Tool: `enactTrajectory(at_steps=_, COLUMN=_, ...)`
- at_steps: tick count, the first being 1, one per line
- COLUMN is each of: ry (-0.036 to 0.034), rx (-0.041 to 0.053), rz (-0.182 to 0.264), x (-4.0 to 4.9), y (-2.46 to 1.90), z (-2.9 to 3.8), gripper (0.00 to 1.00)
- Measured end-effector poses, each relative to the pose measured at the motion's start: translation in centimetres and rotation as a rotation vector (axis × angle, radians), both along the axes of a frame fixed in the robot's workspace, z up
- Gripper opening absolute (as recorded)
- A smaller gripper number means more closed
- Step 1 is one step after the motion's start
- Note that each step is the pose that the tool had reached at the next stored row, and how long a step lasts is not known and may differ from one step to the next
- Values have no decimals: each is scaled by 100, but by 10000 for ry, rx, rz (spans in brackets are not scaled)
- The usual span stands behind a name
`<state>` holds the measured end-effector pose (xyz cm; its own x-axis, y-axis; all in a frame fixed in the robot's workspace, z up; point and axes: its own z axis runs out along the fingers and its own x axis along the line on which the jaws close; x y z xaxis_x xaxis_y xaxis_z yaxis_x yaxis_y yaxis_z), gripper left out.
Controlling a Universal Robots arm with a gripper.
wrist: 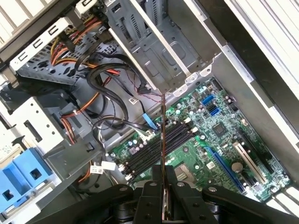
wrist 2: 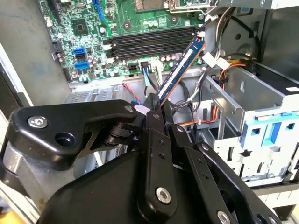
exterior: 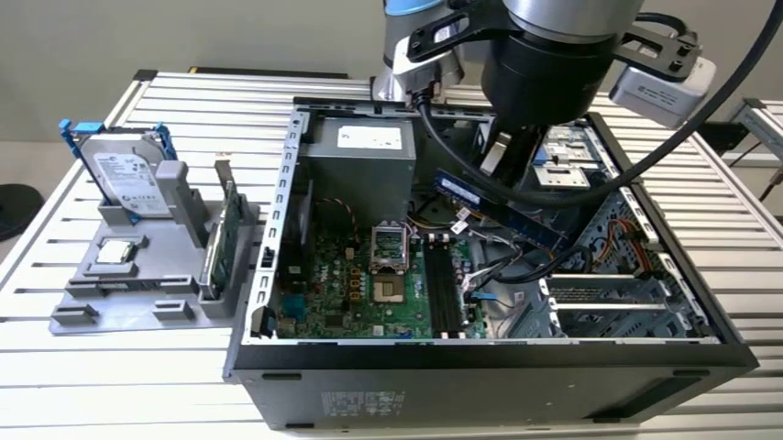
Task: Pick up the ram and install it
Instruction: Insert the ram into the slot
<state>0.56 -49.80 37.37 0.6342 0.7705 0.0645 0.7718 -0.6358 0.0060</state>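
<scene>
Exterior view: black open-sided computer case [exterior: 490, 367] lies on its side on the slatted aluminium desk [exterior: 183, 101]. Its green motherboard [exterior: 355, 284] faces up, presumably so the sockets are reachable from above. The arm reaches down into the case. The ram [exterior: 496, 213], a slim, long, flat dark-blue memory stick, hangs tilted in the air over a bundle of black cables [exterior: 514, 266]. It sits toward the exterior view's right of the long black memory slots [exterior: 443, 289], clear of the board.

Second wrist view: black two-finger end effector [wrist 2: 156, 105] is clamped on the middle of the ram's upper long edge. One half of the stick juts out free ahead of the fingers. Judgement: a mid-length grip from above leaves the lower long edge unobstructed for the socket.

First wrist view: ram edge-on, a thin dark line [wrist: 163, 140]. It crosses the memory slots [wrist: 149, 154] at an angle rather than running along them, so it is neither aligned nor seated. The slots look empty.

Exterior view's left of the case: a grey plastic parts holder [exterior: 110, 293] stands a silver hard drive with blue rails [exterior: 123, 179] and a green card with metal bracket [exterior: 220, 243] on edge, likely so they can be gripped from above.

Status, judged: pick-up done, install not yet done.
</scene>
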Motion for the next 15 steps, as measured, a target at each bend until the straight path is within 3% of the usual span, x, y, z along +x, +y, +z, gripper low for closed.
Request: enactTrajectory(at_steps=15, ry=0, rx=0, rz=-1091, x=0, y=0, z=-1, gripper=0)
